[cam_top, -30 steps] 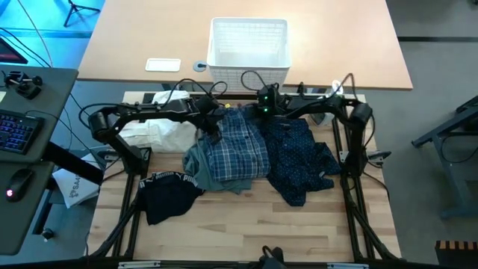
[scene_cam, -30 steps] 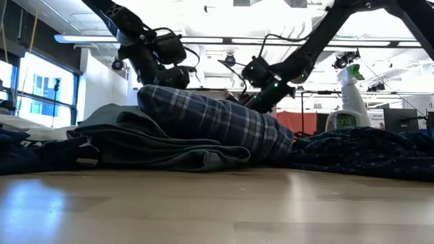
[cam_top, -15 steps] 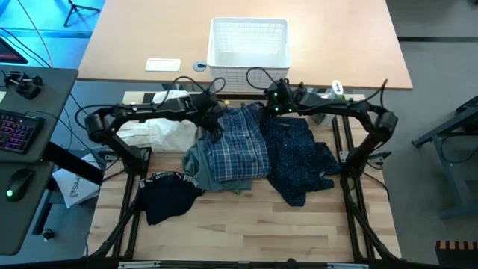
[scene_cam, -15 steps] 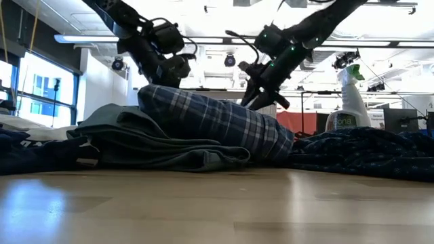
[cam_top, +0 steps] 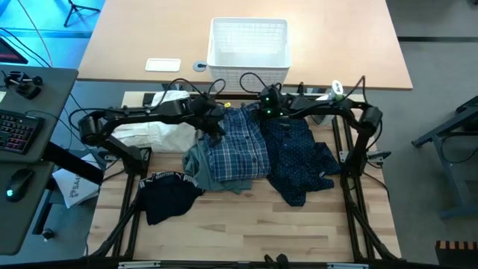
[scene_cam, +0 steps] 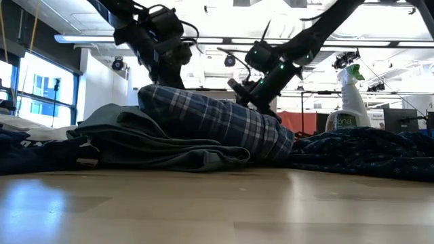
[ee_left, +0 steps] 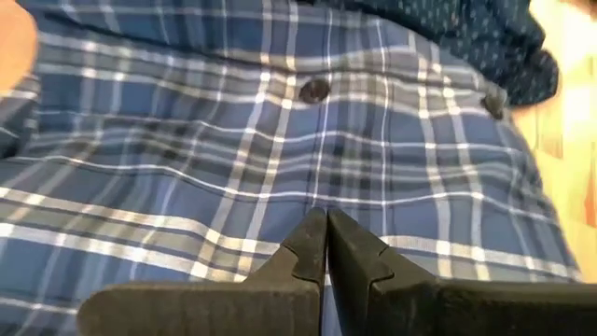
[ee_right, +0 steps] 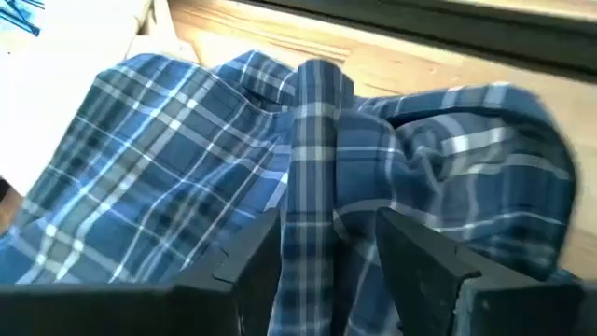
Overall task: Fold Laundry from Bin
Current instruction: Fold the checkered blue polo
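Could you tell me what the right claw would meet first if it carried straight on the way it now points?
Most likely the blue-white plaid shirt: the open right claw straddles a raised fold of it, so the cloth lies directly ahead, though depth is hard to judge.

We see the shirt (cam_top: 237, 144) between the top (cam_top: 200, 164) and the trousers (cam_top: 301, 157), the bin (cam_top: 249, 46) behind them

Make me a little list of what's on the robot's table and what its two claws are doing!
plaid shirt: middle of the wooden table, on the grey-green top
dotted trousers: right of the shirt
black Puma piece: front left
white cloth: left
bin: behind the clothes
left gripper: shut, over the shirt
right gripper: open, a strip of the shirt between its fingers
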### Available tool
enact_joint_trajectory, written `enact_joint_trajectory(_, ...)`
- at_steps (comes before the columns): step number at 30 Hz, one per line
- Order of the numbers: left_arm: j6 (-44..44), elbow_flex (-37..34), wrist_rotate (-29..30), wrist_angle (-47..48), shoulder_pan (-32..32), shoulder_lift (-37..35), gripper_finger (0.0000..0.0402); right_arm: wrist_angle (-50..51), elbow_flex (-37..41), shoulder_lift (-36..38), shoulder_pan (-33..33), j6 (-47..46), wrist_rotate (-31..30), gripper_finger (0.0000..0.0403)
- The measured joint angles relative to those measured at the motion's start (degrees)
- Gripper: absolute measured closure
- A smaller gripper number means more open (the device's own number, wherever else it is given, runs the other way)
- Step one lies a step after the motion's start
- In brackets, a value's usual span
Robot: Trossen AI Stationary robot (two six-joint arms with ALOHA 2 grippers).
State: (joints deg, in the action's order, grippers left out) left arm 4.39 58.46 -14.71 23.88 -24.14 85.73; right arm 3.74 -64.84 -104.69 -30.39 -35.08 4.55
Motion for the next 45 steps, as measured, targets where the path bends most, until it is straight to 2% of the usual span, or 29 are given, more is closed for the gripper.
enact_joint_trajectory(10,0.9,0.0,1.6,0.5,-0.3,-1.4,0.0401,-5.8,0.0,-6.3,0.4,1.0,1.0,0.0251)
enact_joint_trajectory(12,1.0,0.0,1.7,0.5,-0.3,-1.4,0.0401,-6.9,0.0,-7.2,0.9,2.1,1.5,0.0278)
enact_joint_trajectory(16,1.0,0.0,1.9,0.5,-0.3,-1.4,0.0401,-7.5,-0.2,-7.2,2.3,5.2,2.8,0.0371)
enact_joint_trajectory(18,1.0,0.0,2.1,0.5,-0.3,-1.4,0.0401,-6.3,-1.3,-6.3,3.0,7.1,3.1,0.0392)
enact_joint_trajectory(22,0.9,0.0,3.1,0.6,-0.3,-2.0,0.0401,-4.7,-4.6,-3.0,4.3,10.3,5.4,0.0386)
enact_joint_trajectory(29,-0.1,0.0,9.3,0.1,-0.3,-6.9,0.0401,-5.2,-8.8,0.1,4.6,16.8,23.1,0.0396)
enact_joint_trajectory(38,-2.4,0.0,16.3,-0.8,-1.4,-12.0,0.0401,-4.2,-7.5,0.0,4.2,17.6,28.6,0.0401)
enact_joint_trajectory(41,-0.8,0.0,14.1,-5.2,-3.7,-11.2,0.04,-3.3,-7.5,0.0,5.6,19.8,29.0,0.0401)
enact_joint_trajectory(45,-2.0,0.1,4.7,-12.6,-7.5,-8.2,0.0375,-2.4,-7.4,0.0,7.3,21.0,29.0,0.0402)
